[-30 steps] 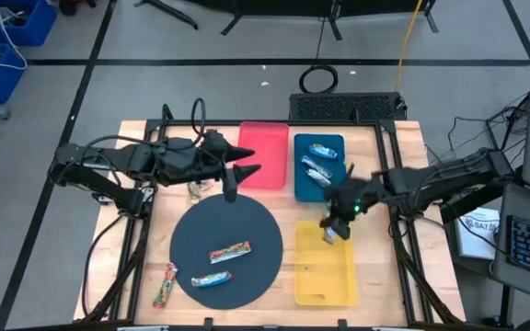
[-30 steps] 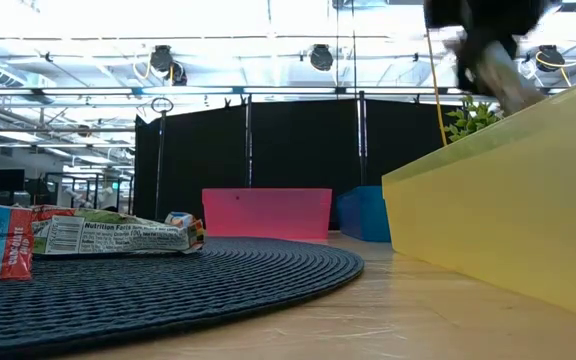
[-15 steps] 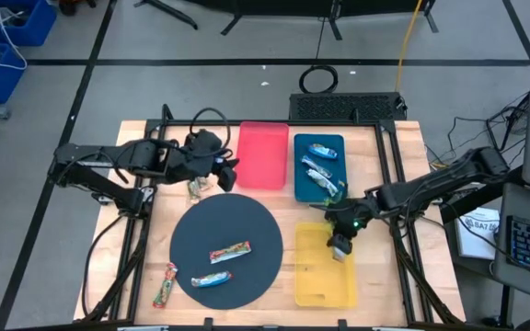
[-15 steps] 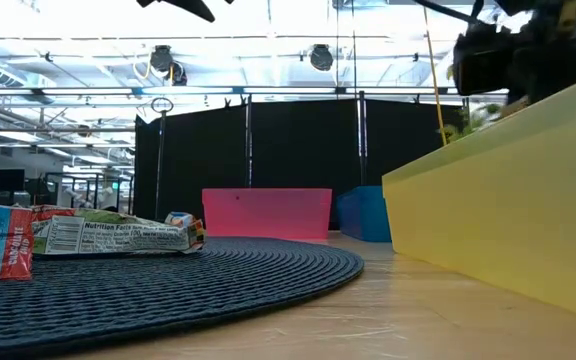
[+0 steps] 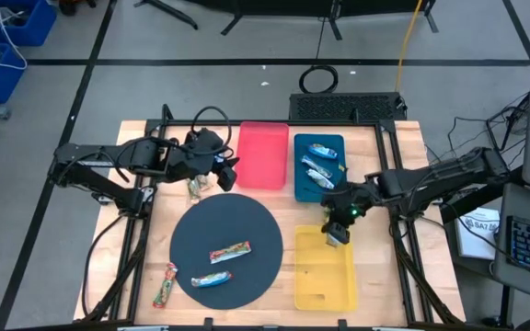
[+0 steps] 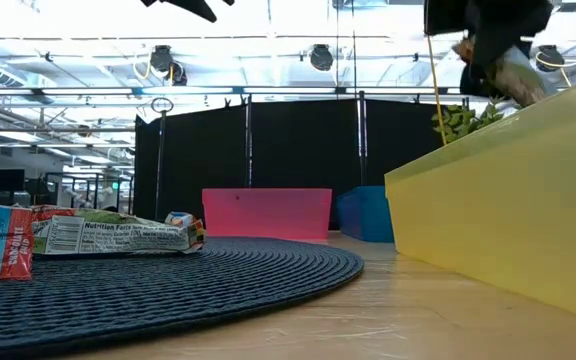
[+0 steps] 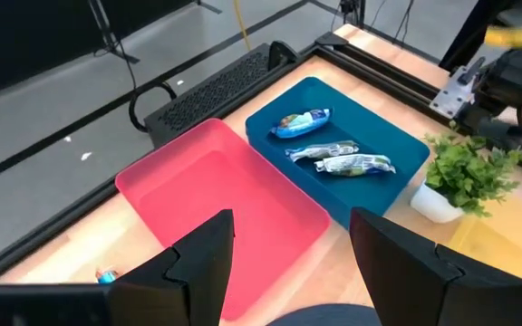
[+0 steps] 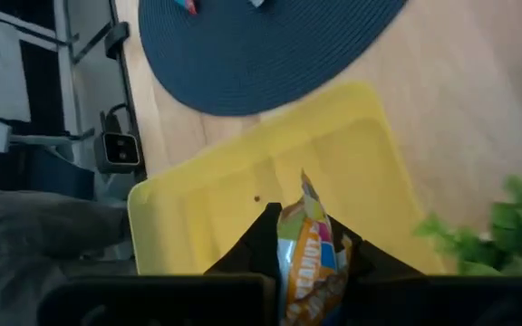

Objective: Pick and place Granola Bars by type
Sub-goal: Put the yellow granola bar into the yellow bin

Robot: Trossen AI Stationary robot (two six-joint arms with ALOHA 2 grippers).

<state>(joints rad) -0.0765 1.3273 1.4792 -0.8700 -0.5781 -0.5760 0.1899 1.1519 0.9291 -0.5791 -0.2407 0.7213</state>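
Observation:
My right gripper [image 5: 337, 232] hovers over the far end of the yellow tray [image 5: 325, 280], shut on an orange-yellow wrapped granola bar [image 8: 308, 263]. My left gripper [image 7: 288, 263] is open and empty, beside the pink tray's [image 5: 263, 154] left edge. Two bars lie flat on the dark round mat [image 5: 191, 239]: an orange-green-yellow one [image 5: 230, 251] and a blue-white one [image 5: 212, 279]. Another bar [image 5: 164, 285] lies on the wood left of the mat, and a silvery one [image 5: 196, 189] below the left arm. Three bars [image 7: 333, 154] lie in the blue tray [image 5: 302, 188]. My right gripper pinches the orange-yellow bar between its two fingers, coming from above and pointing down. The bar's free end [image 8: 304, 195] sticks out past the fingertips [image 8: 263, 226]. The bar is lifted clear above the yellow tray; in the low view it [image 6: 518, 78] slants down out of the gripper.
A small green plant in a white pot [image 7: 460, 177] stands between the blue and yellow trays, close to my right gripper. Black frame rails run along the table's left and right sides. The pink tray holds nothing. Bare wood shows at the near-right corner.
My right gripper, still shut on the bar, dipped toward the yellow tray and the near edge, then rose back to about where it was. My left gripper drew back from over the pink tray's near-left corner toward the table's left.

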